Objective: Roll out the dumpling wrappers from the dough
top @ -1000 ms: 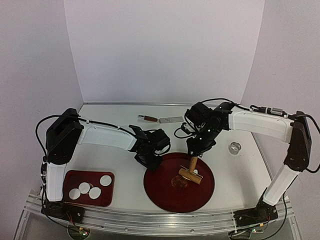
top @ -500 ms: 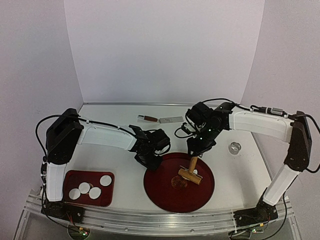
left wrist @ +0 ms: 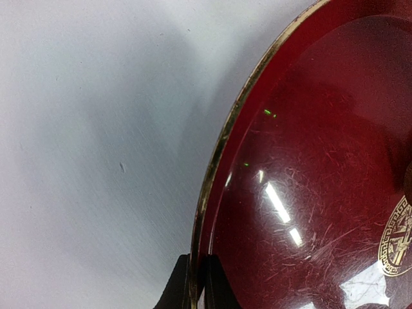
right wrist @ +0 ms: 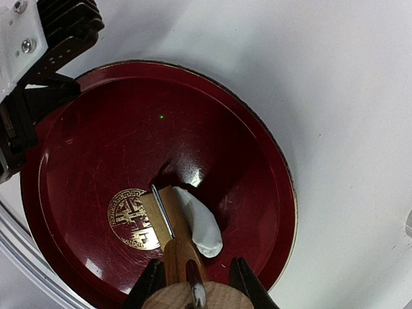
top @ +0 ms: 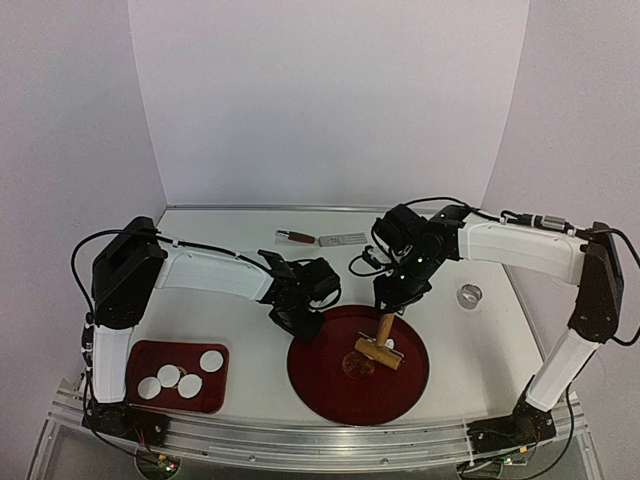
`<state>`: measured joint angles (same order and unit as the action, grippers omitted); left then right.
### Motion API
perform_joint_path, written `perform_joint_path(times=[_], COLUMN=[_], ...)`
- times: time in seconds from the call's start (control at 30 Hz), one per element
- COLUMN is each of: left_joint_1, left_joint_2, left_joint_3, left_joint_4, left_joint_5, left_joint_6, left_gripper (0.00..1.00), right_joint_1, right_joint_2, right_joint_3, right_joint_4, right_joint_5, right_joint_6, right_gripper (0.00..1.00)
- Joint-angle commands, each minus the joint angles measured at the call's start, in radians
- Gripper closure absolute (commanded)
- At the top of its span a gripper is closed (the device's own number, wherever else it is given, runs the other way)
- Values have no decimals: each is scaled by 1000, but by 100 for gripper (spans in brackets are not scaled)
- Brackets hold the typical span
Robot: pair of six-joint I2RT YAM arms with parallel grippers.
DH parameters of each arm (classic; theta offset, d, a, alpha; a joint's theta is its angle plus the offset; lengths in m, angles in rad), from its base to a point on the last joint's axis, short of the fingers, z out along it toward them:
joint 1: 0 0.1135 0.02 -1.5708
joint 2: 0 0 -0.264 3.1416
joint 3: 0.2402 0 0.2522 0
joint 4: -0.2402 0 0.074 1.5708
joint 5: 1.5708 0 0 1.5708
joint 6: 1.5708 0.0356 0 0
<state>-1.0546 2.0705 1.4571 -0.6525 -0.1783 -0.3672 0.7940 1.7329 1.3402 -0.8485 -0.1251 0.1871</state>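
Note:
A round dark red plate (top: 330, 400) lies at the front centre. My left gripper (top: 303, 322) (left wrist: 197, 286) is shut on the plate's gilded left rim (left wrist: 219, 151). My right gripper (top: 391, 303) (right wrist: 196, 290) is shut on the handle of a wooden roller (top: 378, 350) (right wrist: 166, 222), whose head rests on the plate. A ragged white lump of dough (right wrist: 199, 222) (top: 393, 345) lies against the roller's right side. Several round white dumpling wrappers (top: 189, 385) lie in a red rectangular tray (top: 140, 355) at the front left.
A small metal ring (top: 468, 295) stands on the white table to the right of the plate. A brown-handled tool (top: 297, 237) with a pale flat blade lies near the back wall. My left gripper's body (right wrist: 26, 96) shows at the plate's far rim in the right wrist view.
Hardly anything: the roller's head has shifted a touch to the left on the plate. The left arm holds still.

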Motion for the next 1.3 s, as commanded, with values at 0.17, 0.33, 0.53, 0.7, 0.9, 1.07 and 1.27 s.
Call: perform_joint_path(times=[0.17,0.33,0.53,0.7,0.9,1.07,1.27], left_joint_1=[-10,-10,-10,-12,-34,-59,-101], left_joint_2=[14,11,7,-2,-28,-20,-20], left_joint_3=[1,-1,-12,-28,-54,-61,-68], left_joint_4=[-108,-110,-119,-135,-209,-328,-385], left_joint_5=[-81,-81,-82,-68,-66,-52,2], left_joint_6=[64,63,28,-63,-311,-579,-766], left_gripper=[100,100,100,100,100,100,100], right_joint_1=[18,18,18,20,20,19,20], right_joint_2=[184,177,158,107,-34,-144,-233], right_joint_3=[-157,-157,-150,-117,-35,34,78], right_joint_4=[-49,-49,-50,-49,-58,-85,-177], right_joint_5=[58,71,65,-25,-240,-340,-156], right_joint_6=[-18,-14,-18,-45,-104,-76,15], right_gripper=[100,100,100,100,100,100,100])
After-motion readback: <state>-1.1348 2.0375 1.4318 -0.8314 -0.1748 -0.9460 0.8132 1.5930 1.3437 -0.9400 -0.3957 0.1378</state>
